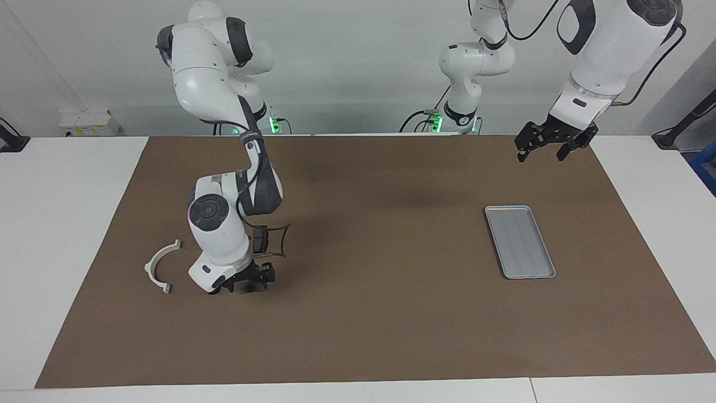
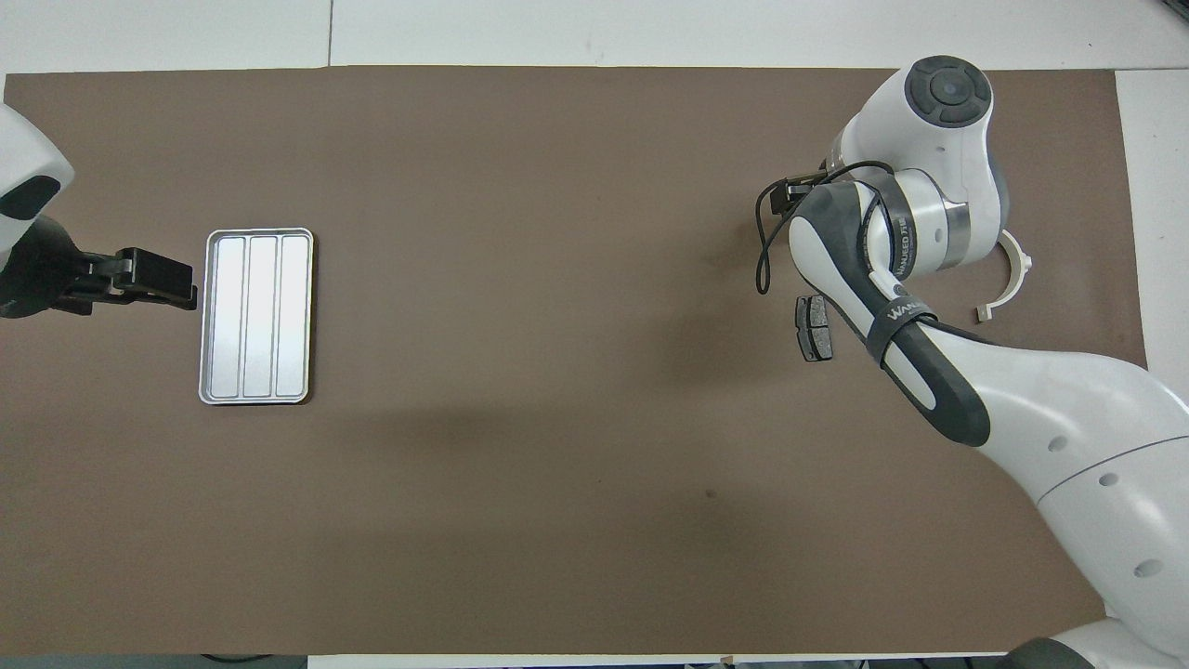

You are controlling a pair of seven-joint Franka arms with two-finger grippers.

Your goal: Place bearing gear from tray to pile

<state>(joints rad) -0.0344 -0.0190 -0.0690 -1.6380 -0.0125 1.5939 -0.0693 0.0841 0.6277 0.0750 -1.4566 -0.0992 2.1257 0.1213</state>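
The silver-grey tray [image 1: 520, 240] lies empty toward the left arm's end of the mat; it also shows in the overhead view [image 2: 255, 316]. The pile lies toward the right arm's end: a white semicircular bracket [image 1: 159, 266] [image 2: 1008, 279] and one dark brake-pad piece [image 2: 815, 327]. A second pad and the bearing gear are hidden. My right gripper [image 1: 249, 284] hangs low over the mat beside the bracket, and its wrist covers it in the overhead view. My left gripper [image 1: 548, 146] [image 2: 158, 279] is open and empty, raised beside the tray, and waits.
A brown mat [image 1: 380, 324] covers most of the white table. A black cable loop [image 1: 279, 242] hangs off the right arm's wrist close to the brake-pad piece.
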